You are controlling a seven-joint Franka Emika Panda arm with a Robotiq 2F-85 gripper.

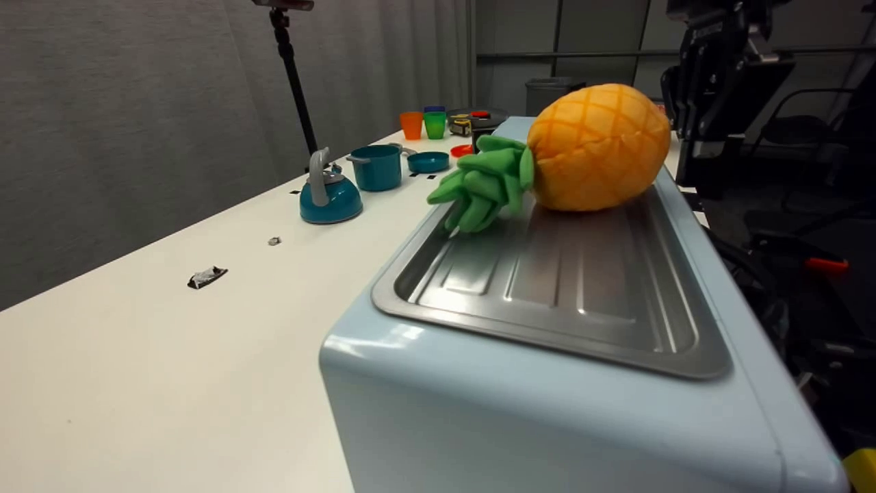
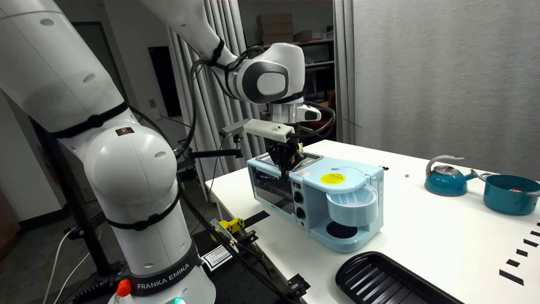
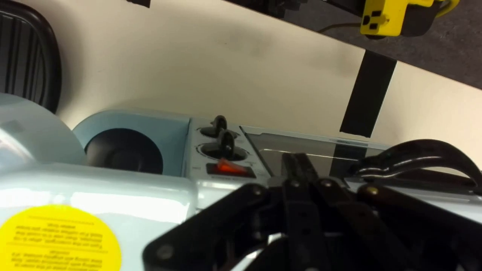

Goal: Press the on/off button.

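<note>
The on/off button [image 3: 230,168] is a red rocker switch in a black frame. It sits at the top of the control panel of a light blue breakfast appliance [image 2: 312,219], above two black knobs. My gripper [image 3: 300,155] is shut, its fingertips together with nothing seen between them. In the wrist view the tips appear to the right of the button, in front of the oven window, apart from the switch. In an exterior view the gripper [image 2: 285,174] points down at the oven's front upper edge, just beside the button [image 2: 297,185].
A black oven handle [image 3: 425,158] lies to the right of the fingers in the wrist view. A plush pineapple [image 1: 599,147] rests on the appliance's metal top tray [image 1: 547,287]. A black ribbed pan [image 2: 392,278], teal kettle [image 2: 447,180] and pot [image 2: 509,194] stand on the white table.
</note>
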